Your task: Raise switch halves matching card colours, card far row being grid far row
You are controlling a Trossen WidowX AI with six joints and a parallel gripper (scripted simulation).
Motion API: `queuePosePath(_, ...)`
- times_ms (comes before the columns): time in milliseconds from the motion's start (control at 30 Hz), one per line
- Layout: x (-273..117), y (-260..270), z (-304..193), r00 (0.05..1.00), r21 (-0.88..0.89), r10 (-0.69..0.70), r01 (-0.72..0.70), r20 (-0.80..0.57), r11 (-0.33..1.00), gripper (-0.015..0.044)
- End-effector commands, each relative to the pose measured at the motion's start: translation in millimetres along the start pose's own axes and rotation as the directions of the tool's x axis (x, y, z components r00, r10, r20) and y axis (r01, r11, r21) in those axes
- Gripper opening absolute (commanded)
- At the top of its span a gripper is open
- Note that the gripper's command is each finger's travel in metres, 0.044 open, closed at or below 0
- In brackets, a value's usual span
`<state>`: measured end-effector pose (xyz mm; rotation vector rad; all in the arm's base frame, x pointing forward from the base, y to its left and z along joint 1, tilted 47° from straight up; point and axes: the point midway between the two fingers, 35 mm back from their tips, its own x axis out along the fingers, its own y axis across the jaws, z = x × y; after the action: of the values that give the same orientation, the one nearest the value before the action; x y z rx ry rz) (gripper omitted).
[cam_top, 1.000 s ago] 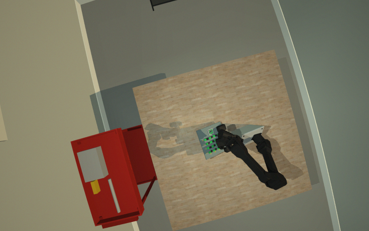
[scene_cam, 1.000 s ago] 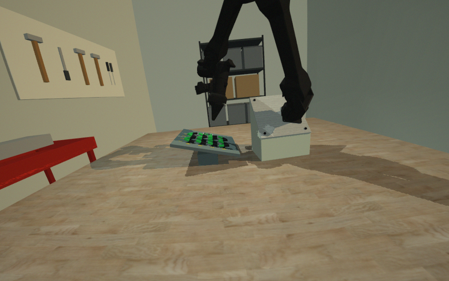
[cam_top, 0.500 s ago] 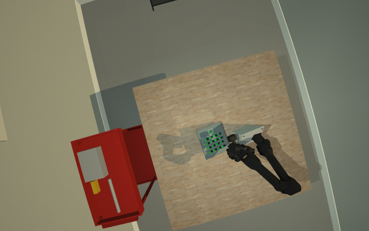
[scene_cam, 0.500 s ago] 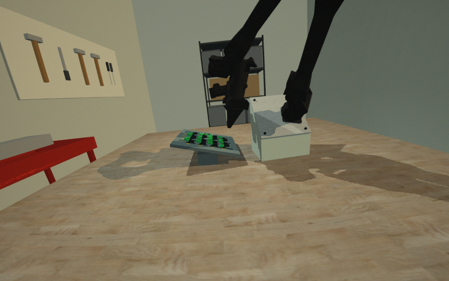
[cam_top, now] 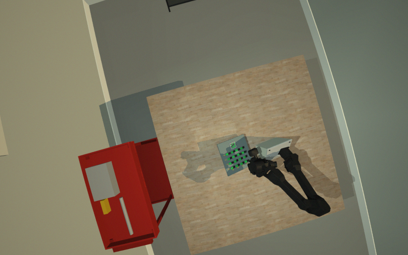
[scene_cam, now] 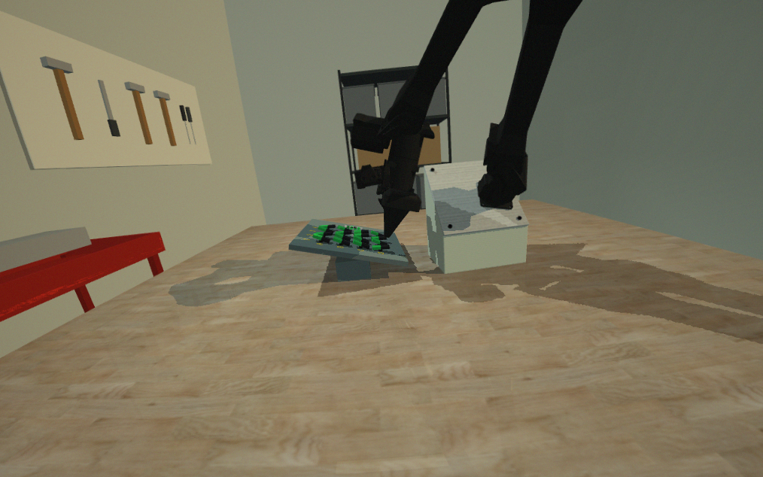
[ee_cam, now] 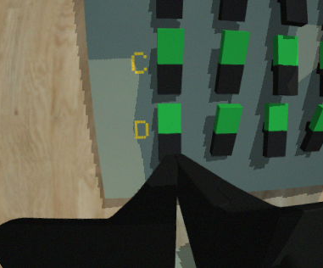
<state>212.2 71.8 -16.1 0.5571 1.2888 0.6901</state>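
While the black gripper, shut and empty, points down at row D's leftmost green-and-grey rocker switch, its long axis runs near-to-far.

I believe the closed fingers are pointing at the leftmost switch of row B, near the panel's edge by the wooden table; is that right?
Not quite: the closed fingers point at the leftmost switch of row D, not row B, as the wrist view shows. It does sit near the panel edge by the wooden table.
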Motion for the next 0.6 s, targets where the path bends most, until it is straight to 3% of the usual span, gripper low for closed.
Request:
queuePosePath(0,3.9,0.4,-1.7,1.0,0.007,0.004,-0.004,0.0,1.0,0.0)
queuePosePath(567,15.9,0.5,-2.0,1.0,0.007,0.005,-0.005,0.0,1.0,0.0)
